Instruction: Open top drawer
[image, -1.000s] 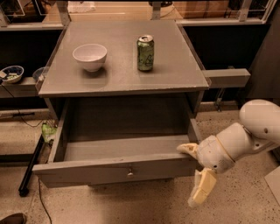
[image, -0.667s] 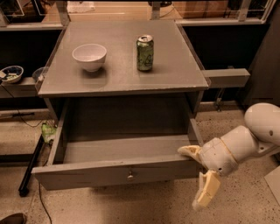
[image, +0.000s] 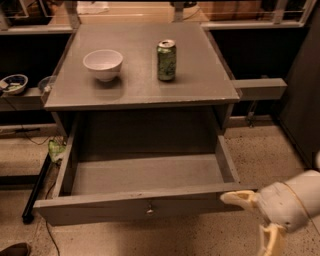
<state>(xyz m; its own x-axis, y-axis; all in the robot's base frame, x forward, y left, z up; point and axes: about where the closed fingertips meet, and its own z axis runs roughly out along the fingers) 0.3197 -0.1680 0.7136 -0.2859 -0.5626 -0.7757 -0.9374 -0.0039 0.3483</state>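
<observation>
The wide grey wooden top drawer stuck far out of the grey wooden table, toward the camera. You could see its flat bottom and both side walls. A small round metal knob sat in the middle of its plank front.

The robot's white gripper was low in the right corner, just beside the right end of the drawer front. Its two cream fingers were spread wide apart and held nothing. One pointed left at the drawer corner and the other pointed down. I could not tell if the first one touched the wood.

On the table top stood a small white round bowl and a green drink can, near each other but not touching.

The floor was pale with little dark specks. On a dim shelf at the left sat a dark bowl. A grey block stuck out to the right of the table.
</observation>
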